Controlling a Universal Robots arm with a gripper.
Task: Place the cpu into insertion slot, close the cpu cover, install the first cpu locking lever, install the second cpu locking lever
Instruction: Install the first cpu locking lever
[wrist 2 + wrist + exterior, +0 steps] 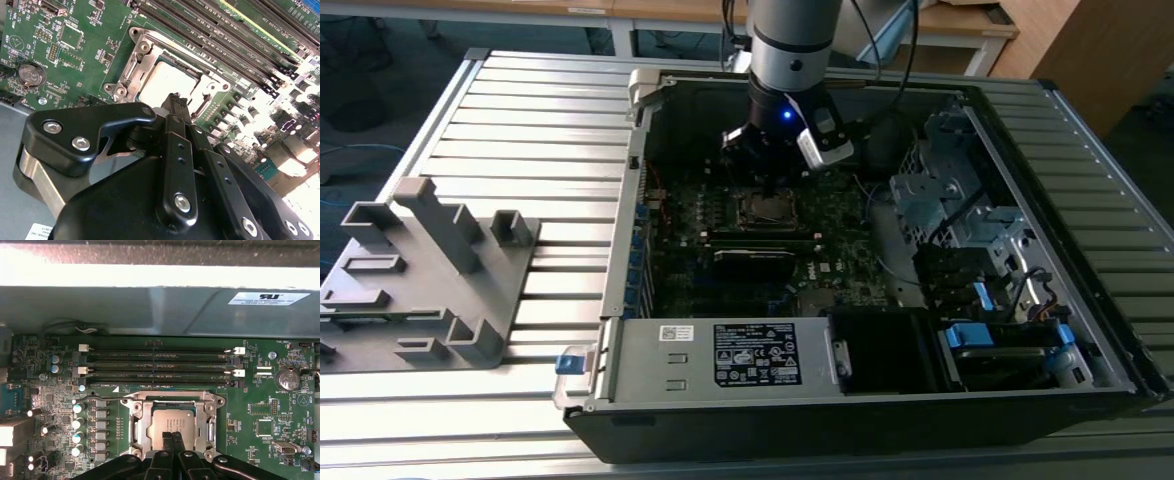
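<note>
Exterior view: a silver, tube-shaped arm [790, 40] comes down from the upper middle of the frame into an open black computer case [620, 250]. The case lies on a ribbed aluminium surface [520, 110]. The black gripper [769, 185] hangs just above the insertion slot [767, 210] on the green motherboard [720, 235]. At the exterior view's left, well apart from the case, sits a blocky grey plastic fixture [427, 280].

In the first wrist view the cpu [172, 421], a flat square with a dull grey metal top, sits in the insertion slot [129, 402]. The thin silver cpu cover [142, 430] lies down around it, and the chip shows through its window. The 2 slim black fingers [167, 442] of the gripper [172, 440] stand pressed side by side with nothing between them. Their tips are over the chip's edge, and I cannot tell whether they touch it. Beside the socket run long black memory slots [160, 365], a row of small round capacitors [78, 422] and a shiny coin battery [286, 380].

The second wrist view shows the gripper [175, 100] with its matte, bolted linkages, and the tips meet over the cpu [162, 82].
</note>
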